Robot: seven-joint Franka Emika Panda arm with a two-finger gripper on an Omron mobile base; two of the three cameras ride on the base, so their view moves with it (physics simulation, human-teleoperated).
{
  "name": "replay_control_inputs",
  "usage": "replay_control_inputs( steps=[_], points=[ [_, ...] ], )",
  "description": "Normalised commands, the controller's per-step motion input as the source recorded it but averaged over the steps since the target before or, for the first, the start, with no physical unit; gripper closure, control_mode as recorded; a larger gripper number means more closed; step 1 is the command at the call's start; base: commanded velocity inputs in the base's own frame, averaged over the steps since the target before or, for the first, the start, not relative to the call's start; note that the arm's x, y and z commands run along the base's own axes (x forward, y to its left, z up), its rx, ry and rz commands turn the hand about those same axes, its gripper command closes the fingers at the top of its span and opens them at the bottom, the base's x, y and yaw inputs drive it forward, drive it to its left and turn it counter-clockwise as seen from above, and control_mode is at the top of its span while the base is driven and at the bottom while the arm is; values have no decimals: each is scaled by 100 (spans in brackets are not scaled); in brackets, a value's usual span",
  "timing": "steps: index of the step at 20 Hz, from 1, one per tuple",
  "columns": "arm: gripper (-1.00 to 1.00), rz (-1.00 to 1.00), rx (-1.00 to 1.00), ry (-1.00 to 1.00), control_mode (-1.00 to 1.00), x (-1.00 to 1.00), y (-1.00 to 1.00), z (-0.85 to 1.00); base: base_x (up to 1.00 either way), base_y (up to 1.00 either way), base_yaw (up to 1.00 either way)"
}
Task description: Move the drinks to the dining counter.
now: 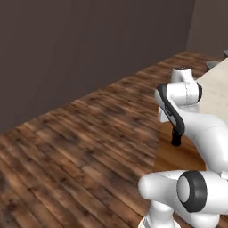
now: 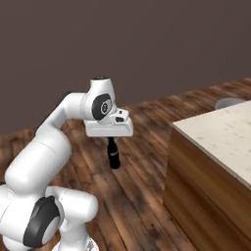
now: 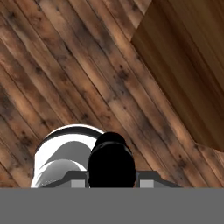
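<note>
One tool (image 2: 113, 161) shut, black bottle in it, hanging over wood floor (image 2: 137, 196) beside dining counter (image 2: 220, 132).

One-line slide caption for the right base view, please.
White arm with its pincer shut on a black bottle and pointing down over the wooden floor, beside the corner of the pale stone dining counter.

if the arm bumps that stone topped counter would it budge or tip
Probably not: the dining counter has a stone top on a full-height wooden body, so it looks heavy and rigid. Its broad, boxy shape makes tipping unlikely.
</note>
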Motion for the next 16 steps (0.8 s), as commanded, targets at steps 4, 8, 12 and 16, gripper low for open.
replay_control_inputs(
  steps=[4, 8, 12, 16],
  points=[
    [100, 0, 0, 0, 100, 0, 0, 0, 100, 54, -50],
    [100, 0, 0, 0, 100, 0, 0, 0, 93, 49, -62],
    [100, 0, 0, 0, 100, 0, 0, 0, 79, 41, -67],
    [100, 0, 0, 0, 100, 0, 0, 0, 80, 31, -65]
  ],
)
